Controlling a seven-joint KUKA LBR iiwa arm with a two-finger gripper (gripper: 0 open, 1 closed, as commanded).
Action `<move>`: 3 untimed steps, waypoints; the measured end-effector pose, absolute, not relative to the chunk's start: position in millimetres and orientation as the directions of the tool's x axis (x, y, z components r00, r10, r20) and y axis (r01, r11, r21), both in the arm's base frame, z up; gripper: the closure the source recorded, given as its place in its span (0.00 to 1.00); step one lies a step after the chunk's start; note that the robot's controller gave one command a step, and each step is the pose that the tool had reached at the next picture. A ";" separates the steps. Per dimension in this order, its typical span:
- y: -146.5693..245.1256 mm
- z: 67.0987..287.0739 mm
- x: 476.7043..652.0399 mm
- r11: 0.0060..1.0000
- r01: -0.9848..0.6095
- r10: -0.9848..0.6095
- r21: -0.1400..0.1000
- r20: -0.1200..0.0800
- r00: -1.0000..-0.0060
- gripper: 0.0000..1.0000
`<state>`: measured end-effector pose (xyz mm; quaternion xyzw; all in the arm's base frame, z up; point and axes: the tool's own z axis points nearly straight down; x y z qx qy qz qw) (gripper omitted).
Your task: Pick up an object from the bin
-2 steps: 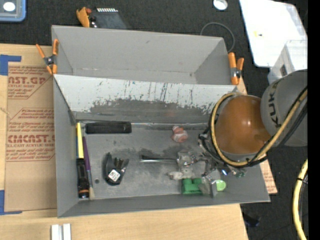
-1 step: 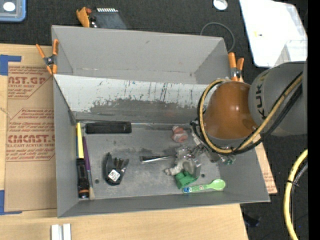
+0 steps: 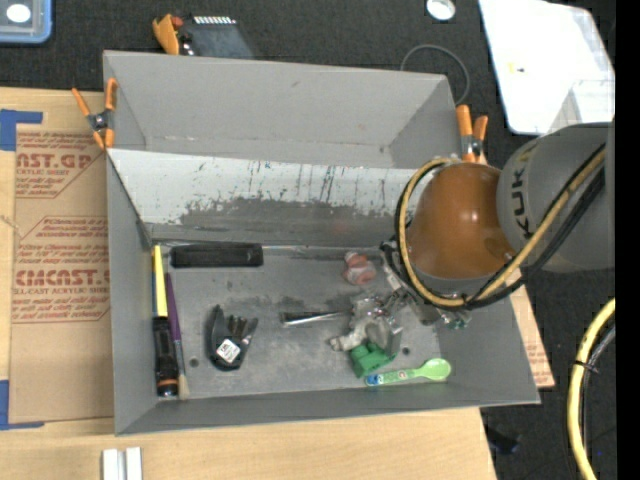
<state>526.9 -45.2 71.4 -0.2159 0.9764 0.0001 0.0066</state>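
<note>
My claw [image 3: 378, 318] hangs low over the lower right of the bin [image 3: 280, 98] floor, just under the glossy orange cover [image 3: 455, 223] on my wrist. I cannot tell whether it is spread or pressed together, because its metal parts run together with the clutter beneath. Nothing I can make out sits pinched in it.

Directly below it lies a small pale grey piece [image 3: 345, 343], its shape hard to read. A bright green block [image 3: 368, 360] touches that piece on the lower side. A light green plastic spoon [image 3: 420, 372] lies along the front edge just beside the block, its bowl pointing right. A thin shiny metal rod [image 3: 312, 318] points left from under the claw. A dull reddish round thing [image 3: 358, 265] sits above, partly hidden by my cables.

On my grey arm [image 3: 560, 203] the letters "KUK" show; the rest is cut off.

Further left lies a soft black item [image 3: 228, 338] with a white tag whose print is too small to read. A long flat black bar [image 3: 215, 257] rests against the scuffed back wall. At the far left a yellow pencil [image 3: 158, 283], a purple pen [image 3: 172, 313] and a black marker [image 3: 165, 358] lie side by side.
</note>
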 end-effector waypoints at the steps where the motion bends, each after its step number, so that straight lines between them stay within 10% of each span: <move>1: -44.7 90.4 524.9 0.907 -0.422 -0.422 0.000 -0.008 -0.907 1.00; 3: -44.6 128.2 525.8 0.907 -0.422 -0.422 -0.002 -0.011 -0.907 1.00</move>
